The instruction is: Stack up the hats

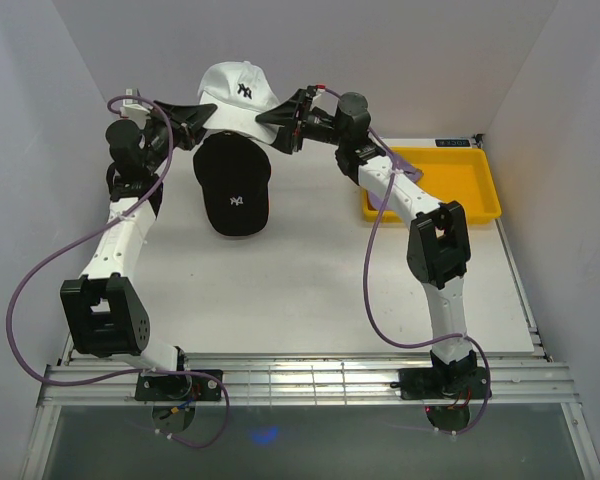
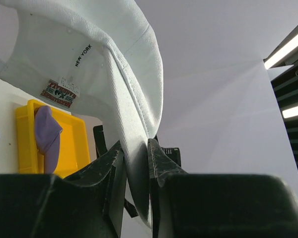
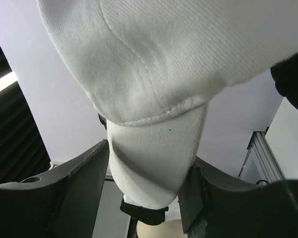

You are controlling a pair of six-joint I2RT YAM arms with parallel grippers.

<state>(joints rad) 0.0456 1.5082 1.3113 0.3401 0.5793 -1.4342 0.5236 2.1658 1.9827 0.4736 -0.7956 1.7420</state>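
A white hat with a dark logo point(image 1: 235, 95) hangs in the air between both grippers, just behind and above a black hat with a white logo point(image 1: 232, 185) that lies on the table. My left gripper point(image 1: 202, 120) is shut on the white hat's side rim point(image 2: 114, 74), with the fabric pinched between the fingers point(image 2: 135, 153). My right gripper point(image 1: 270, 122) is closing on the hat's opposite edge point(image 3: 179, 64), with the folded fabric between the fingers point(image 3: 149, 173). A purple hat point(image 2: 47, 131) lies in the yellow tray. The pink and tan hats are not clearly in view.
A yellow tray point(image 1: 480, 200) stands at the right back of the table, also in the left wrist view point(image 2: 25, 144). White walls close in on the back and both sides. A metal rail runs along the near edge point(image 1: 300, 375).
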